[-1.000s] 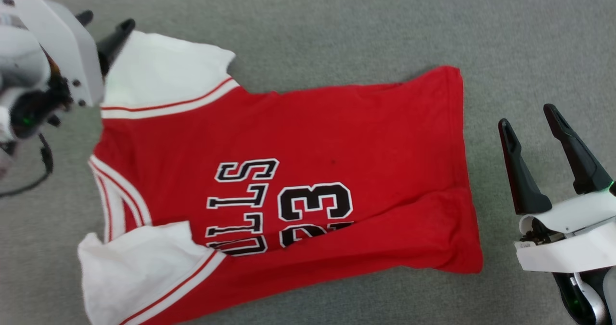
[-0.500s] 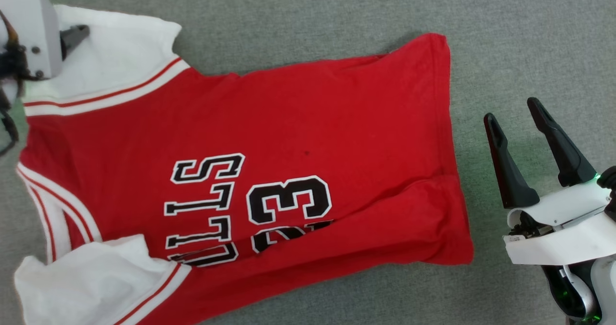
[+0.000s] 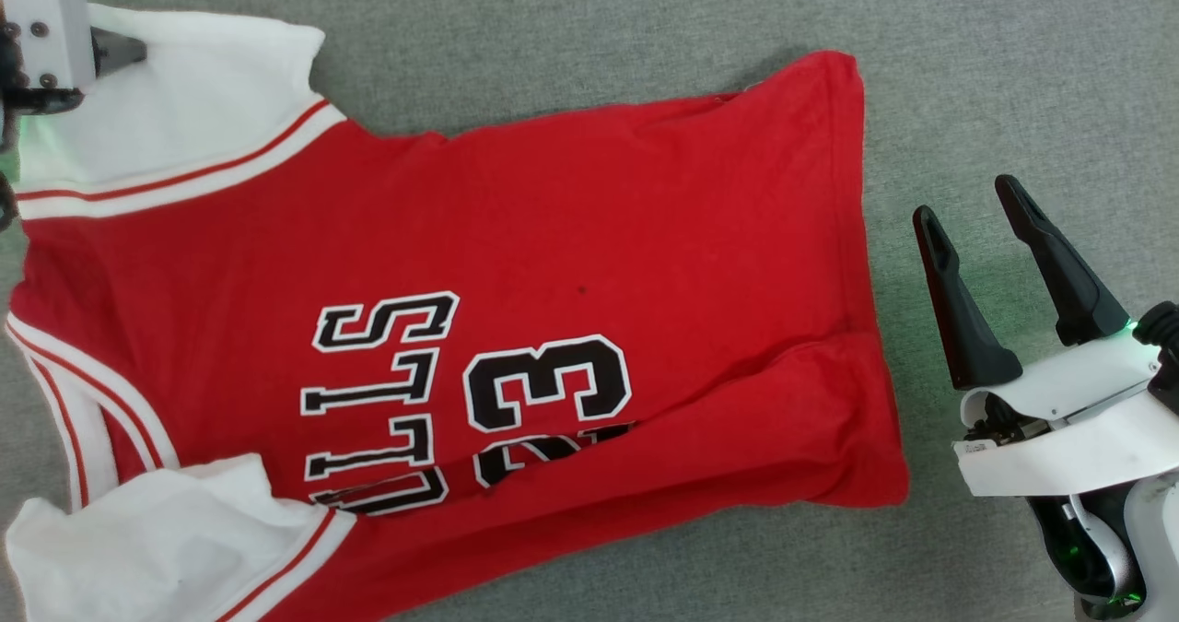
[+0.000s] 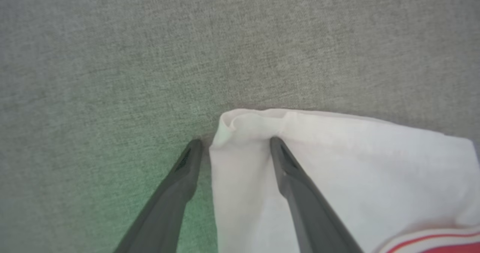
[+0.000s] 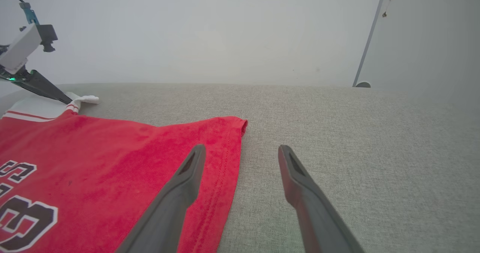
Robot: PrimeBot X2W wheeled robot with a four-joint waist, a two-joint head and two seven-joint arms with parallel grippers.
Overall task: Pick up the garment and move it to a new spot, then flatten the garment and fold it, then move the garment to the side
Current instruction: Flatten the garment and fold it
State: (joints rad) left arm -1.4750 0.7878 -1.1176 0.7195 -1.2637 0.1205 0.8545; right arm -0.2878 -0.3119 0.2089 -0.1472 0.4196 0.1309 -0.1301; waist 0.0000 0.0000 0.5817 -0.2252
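Garment (image 3: 553, 235) lies spread on the grey fabric surface (image 3: 645, 14), lettering up; in head view its hem (image 3: 852, 235) points to 3 o'clock and the lower edge is folded over near 5. At 10 o'clock the left gripper (image 4: 234, 142) stands wide, astride the white sleeve (image 4: 337, 170) corner: one finger on the sleeve, the other on the surface just beside it. At 3 o'clock the right gripper (image 3: 967, 200) stands wide, holding nothing, just beside the hem.

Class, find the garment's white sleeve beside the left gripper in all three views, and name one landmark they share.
Head view: white sleeve, upper left corner.
Left wrist view: sleeve, bottom middle to right.
Right wrist view: sleeve, left edge, mid-height.
Shared landmark: left gripper, its dark fingers straddling the sleeve's corner.
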